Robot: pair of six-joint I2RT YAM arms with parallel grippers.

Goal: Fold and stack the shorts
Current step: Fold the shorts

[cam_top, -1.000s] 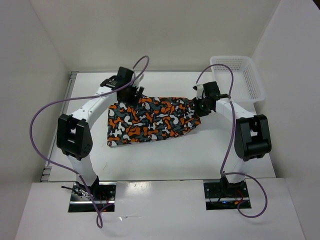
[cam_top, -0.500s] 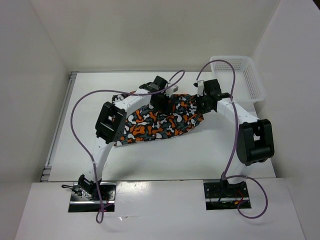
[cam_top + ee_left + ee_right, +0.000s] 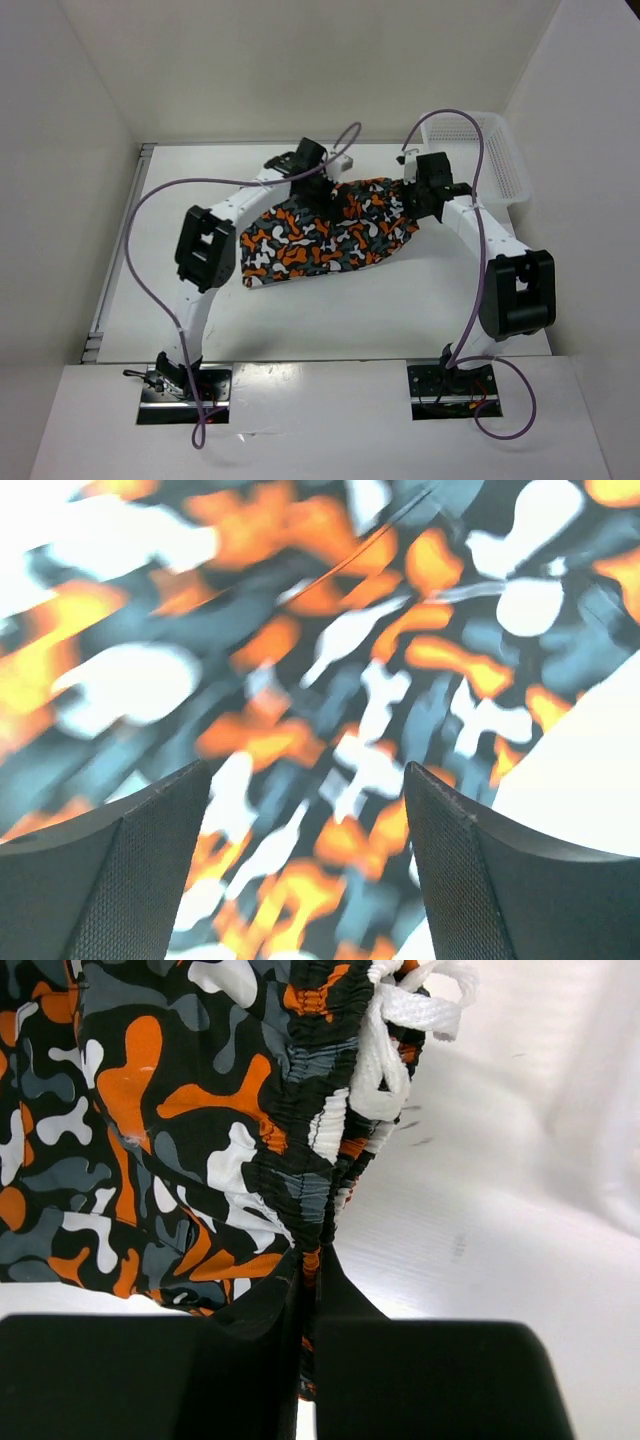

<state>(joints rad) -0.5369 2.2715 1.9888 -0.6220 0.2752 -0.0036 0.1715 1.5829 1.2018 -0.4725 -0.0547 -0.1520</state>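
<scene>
Your table [image 3: 300, 310] carries the shorts [image 3: 330, 235] at its middle, stretched between the two arms. The white basket [image 3: 500, 160] sits at the far right corner, clear of them.

The biggest risk is that only one side has hold of the cloth. The right gripper [image 3: 305, 1330] has its jaws pressed together on the gathered waistband [image 3: 300, 1160]. The left gripper [image 3: 305, 870] has its jaws spread wide over the print and holds nothing. If you pull with the right alone, the shorts will probably drag and bunch instead of folding.

The left jaws seem to hang over mid-panel rather than an edge, so closing there may catch a single layer. That view is blurred, so you cannot tell whether they touch the cloth.

The loose drawstring [image 3: 395, 1035] beside the right pinch could also snag.
</scene>
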